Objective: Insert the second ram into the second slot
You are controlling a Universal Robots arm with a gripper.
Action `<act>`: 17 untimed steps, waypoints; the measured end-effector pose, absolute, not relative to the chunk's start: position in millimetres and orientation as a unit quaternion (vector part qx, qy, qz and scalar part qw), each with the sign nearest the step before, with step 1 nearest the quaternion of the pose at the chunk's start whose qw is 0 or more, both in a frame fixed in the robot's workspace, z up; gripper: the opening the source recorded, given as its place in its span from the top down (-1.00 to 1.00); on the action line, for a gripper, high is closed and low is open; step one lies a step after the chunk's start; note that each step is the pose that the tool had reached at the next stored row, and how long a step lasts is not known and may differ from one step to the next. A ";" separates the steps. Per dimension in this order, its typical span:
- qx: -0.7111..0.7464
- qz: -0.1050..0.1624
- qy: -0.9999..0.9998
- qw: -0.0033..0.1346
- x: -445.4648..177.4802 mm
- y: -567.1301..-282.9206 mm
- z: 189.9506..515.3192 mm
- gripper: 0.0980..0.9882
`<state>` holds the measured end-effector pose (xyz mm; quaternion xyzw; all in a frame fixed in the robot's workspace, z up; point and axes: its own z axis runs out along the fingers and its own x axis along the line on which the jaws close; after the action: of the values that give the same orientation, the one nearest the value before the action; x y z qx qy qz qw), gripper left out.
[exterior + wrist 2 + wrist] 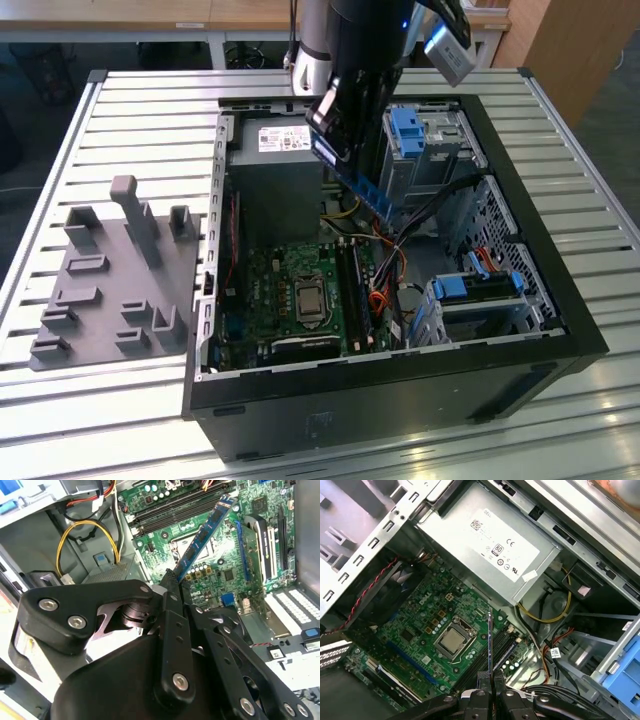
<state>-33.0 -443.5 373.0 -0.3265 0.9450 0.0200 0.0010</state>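
The gripper (335, 125) has the second ram (352, 178) by one end, its fingers (172, 620) closed narrow on the blue stick's flat faces. The stick hangs in the air over the middle of the open computer case (560, 300), well apart from the motherboard (285, 290). It is tilted, with the free end aimed down toward the memory slots (355, 285) just beside the CPU socket (308, 298).

In the second wrist view the stick crosses the board at an angle to the dark slots. In the first wrist view it is edge-on, a thin line near them. My read is that this is the approach, with nothing seated yet.

Doing it well means getting the long edge parallel to the chosen slot and level along its whole length, then setting the notch over the key. The descent should be straight, with no sideways drag. A grip at one end makes the far end prone to rocking, so the pressure should be even. The loose cables (420, 215) toward the drive-bay side of the case sit close to the path. I cannot tell whether the slot latches stand open.
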 end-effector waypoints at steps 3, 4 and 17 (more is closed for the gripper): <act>-0.316 0.020 0.949 0.001 -33.0 -443.5 372.9 0.91; -0.312 0.020 0.950 0.001 -33.0 -443.5 373.0 0.91; -0.207 0.019 0.978 0.003 -33.0 -443.5 372.6 0.91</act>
<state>-33.0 -443.5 372.6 -0.2067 0.9782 0.0194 0.0033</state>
